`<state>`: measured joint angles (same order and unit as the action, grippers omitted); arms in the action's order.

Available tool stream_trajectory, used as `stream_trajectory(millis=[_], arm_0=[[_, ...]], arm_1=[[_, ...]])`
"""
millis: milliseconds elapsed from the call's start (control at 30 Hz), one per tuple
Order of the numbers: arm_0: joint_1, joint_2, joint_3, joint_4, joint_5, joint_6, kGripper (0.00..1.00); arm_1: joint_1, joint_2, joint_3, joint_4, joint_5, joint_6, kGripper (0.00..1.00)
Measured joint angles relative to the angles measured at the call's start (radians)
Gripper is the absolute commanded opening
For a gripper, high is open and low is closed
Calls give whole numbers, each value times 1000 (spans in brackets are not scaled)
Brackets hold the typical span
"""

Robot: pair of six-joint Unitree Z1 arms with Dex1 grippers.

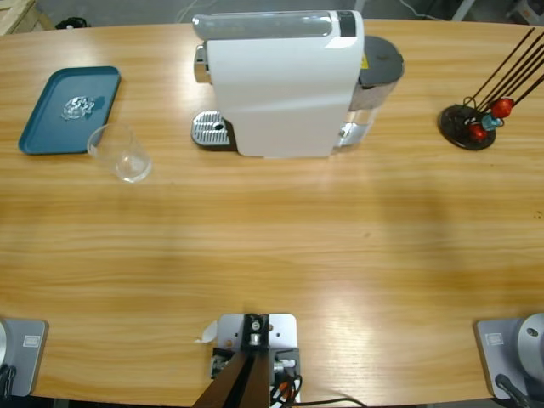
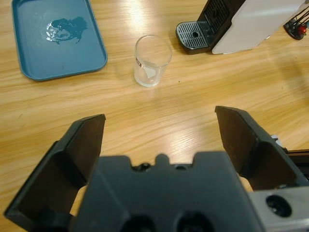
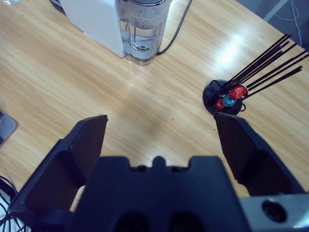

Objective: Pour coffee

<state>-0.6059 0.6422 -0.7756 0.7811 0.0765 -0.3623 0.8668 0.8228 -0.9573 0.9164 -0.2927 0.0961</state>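
The glass point(image 2: 152, 60) stood upright on the counter point(image 2: 193, 111) straight ahead of the left tool point(image 2: 161, 140), btwn tray point(image 2: 58, 53) & machine point(image 2: 251, 24). Left tool gaped, empty; right tool point(image 3: 161, 137) likewise, facing the capsule stand point(image 3: 227, 99). Coffee inside glass: none. Left arm nearer.

Robot lab — coffee machine point(image 1: 280, 81) on wooden test table point(image 1: 272, 246).

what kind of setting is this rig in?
Probably a lab bench staged as a coffee corner: a wooden table holding a white capsule coffee machine, a wire capsule rack, a clear glass and a blue tray. Cables trail off the table's far edge.
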Motion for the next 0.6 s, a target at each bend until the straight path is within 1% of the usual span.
stream_trajectory(millis=[433,500,600], arm_0=[[0,1,2,-4,-13,0,996],[0,18,2,-4,-23,0,996],[0,86,-15,-4,-54,0,996]], arm_1=[[0,0,0,0,0,0,1000],[0,0,0,0,0,0,1000],[0,2,0,0,0,0,1000]])
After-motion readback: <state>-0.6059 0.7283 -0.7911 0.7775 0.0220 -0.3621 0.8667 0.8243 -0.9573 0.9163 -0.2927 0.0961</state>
